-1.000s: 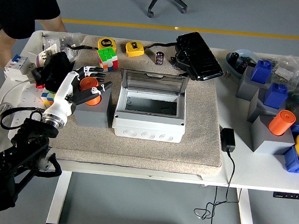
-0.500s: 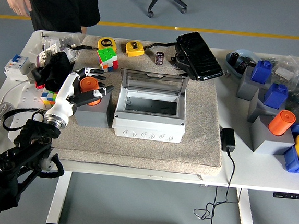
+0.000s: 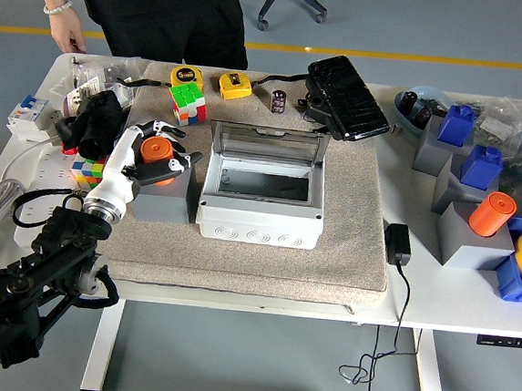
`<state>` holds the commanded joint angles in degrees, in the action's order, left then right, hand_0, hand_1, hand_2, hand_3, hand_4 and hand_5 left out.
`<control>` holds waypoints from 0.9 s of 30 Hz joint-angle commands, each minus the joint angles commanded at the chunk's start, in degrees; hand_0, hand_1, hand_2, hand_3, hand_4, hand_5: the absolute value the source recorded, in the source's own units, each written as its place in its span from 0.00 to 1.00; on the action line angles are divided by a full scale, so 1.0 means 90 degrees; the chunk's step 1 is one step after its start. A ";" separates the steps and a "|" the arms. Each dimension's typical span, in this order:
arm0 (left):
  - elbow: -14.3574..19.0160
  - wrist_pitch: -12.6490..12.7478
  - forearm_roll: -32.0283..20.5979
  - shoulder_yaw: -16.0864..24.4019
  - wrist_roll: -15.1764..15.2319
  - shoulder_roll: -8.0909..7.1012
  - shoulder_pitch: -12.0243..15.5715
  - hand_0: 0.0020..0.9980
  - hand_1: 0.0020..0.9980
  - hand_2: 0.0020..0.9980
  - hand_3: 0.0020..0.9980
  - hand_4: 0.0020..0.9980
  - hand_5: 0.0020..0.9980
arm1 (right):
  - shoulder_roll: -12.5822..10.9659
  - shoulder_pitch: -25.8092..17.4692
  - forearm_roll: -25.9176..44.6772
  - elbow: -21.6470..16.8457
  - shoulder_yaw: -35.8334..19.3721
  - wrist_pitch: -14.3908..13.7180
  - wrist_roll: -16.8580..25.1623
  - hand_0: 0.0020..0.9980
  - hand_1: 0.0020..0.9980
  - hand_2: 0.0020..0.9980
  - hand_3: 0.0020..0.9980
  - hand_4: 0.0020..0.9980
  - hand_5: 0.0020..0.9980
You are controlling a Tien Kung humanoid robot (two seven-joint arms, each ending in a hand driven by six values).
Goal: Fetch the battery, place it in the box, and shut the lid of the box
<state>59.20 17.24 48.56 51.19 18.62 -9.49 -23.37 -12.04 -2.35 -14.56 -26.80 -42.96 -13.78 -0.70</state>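
The left hand, white with black fingers, reaches in from the lower left on a black arm and is curled around the orange cylindrical battery, its fingers wrapping the sides. The battery stands upright with its long axis vertical, flat top end facing up, seated on top of a grey block holder at the left side of the beige mat. Whether the battery has lifted clear of the holder cannot be told.

Just right of the holder sits the white plastic box, open, with its clear hinged lid standing up along the far edge and the grey interior showing.

Behind the hand lie a multicoloured puzzle cube, a yellow tape measure and a second yellow tape measure. A black case rests tilted at the mat's far right corner.

At the right of the white worktop another orange cylinder leans on a grey block.

A person in black stands at the far side, one hand hanging near the worktop's far left corner.
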 joint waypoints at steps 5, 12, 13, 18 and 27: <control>-0.0039 -0.0013 -0.0040 -0.0028 0.0013 0.0051 -0.0045 0.24 0.20 0.18 0.21 0.64 0.00 | -0.0005 0.0013 0.0016 -0.0009 0.0003 -0.0037 0.0058 0.61 0.63 0.65 0.57 0.97 0.53; -0.0026 -0.0037 -0.0114 -0.0029 0.0046 0.0084 -0.0099 0.24 0.19 0.17 0.19 0.52 0.00 | 0.0001 0.0008 0.0047 -0.0010 0.0036 -0.0069 0.0131 0.61 0.63 0.65 0.57 0.97 0.53; -0.0018 -0.0038 -0.0117 -0.0024 0.0050 0.0083 -0.0099 0.24 0.19 0.17 0.19 0.52 0.00 | 0.0001 0.0007 0.0048 -0.0010 0.0038 -0.0073 0.0138 0.61 0.63 0.65 0.57 0.97 0.53; -0.0013 -0.0039 -0.0108 -0.0007 0.0059 0.0078 -0.0108 0.24 0.19 0.16 0.18 0.47 0.00 | 0.0005 0.0000 0.0064 -0.0009 0.0049 -0.0088 0.0179 0.61 0.63 0.65 0.57 0.97 0.53; 0.0568 0.0004 0.0186 0.0290 0.0016 -0.0055 0.0027 0.24 0.19 0.16 0.18 0.49 0.00 | -0.0002 -0.0012 0.0068 -0.0012 0.0040 -0.0105 0.0206 0.61 0.63 0.65 0.57 0.97 0.53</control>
<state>64.31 17.27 50.24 53.81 18.76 -9.98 -23.12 -12.06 -2.45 -13.94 -26.91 -42.60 -14.72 1.16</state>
